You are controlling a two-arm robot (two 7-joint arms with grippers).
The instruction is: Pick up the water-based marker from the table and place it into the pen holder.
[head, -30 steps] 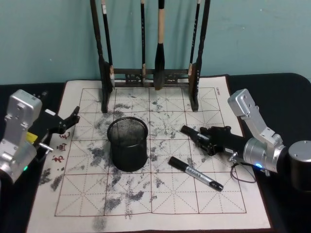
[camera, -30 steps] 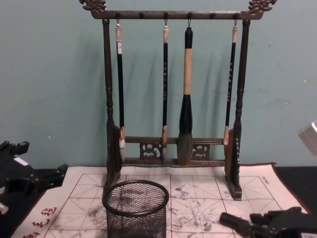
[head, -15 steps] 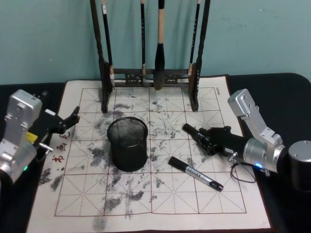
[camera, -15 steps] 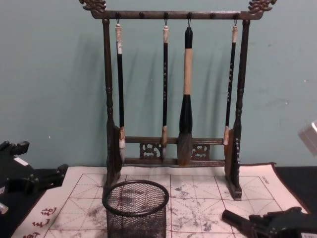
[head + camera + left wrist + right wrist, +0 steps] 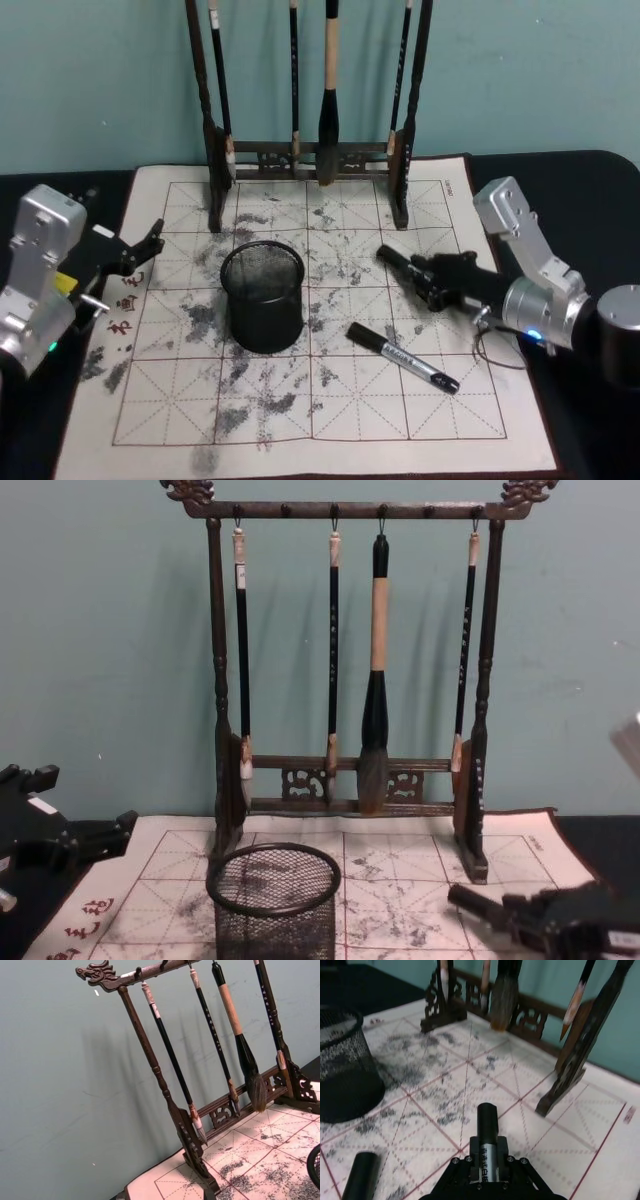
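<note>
As our right pincer clamped a marker by the barrel, its long axis ran straight out, cap foremost; a second marker lay just beside, left pincer well apart.

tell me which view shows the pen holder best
Head view: the whole pen holder shows from above, opening included. Chest view crops its base; right wrist view cuts part off at the edge; left wrist view catches just a rim sliver.
</note>
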